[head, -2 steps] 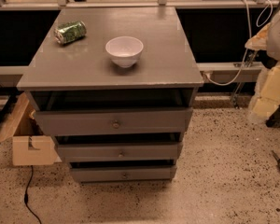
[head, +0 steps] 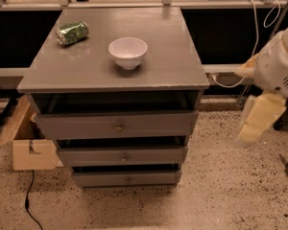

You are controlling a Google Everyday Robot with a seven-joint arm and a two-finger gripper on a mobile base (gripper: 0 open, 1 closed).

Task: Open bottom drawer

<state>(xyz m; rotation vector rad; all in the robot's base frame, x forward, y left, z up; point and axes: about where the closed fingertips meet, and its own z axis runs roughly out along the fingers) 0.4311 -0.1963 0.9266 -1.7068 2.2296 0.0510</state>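
Note:
The bottom drawer (head: 126, 178) is the lowest, narrowest grey front of the cabinet, with a small round metal knob (head: 128, 179). Its front sits about flush under the middle drawer (head: 122, 156), with a dark gap above it. The top drawer (head: 117, 126) is the widest. My gripper (head: 257, 121) hangs pale and blurred from the white arm (head: 278, 66) at the right edge. It is off the cabinet's right side, higher than the top drawer and well apart from the bottom drawer.
A white bowl (head: 128, 51) and a green can (head: 72, 33) lying on its side rest on the cabinet top (head: 173, 66). A cardboard box (head: 31, 152) stands on the speckled floor at the cabinet's left. Cables hang at the back right (head: 255, 28).
My arm and gripper have shifted slightly left and down, towards the cabinet's right side. The drawers, bowl and can have not moved.

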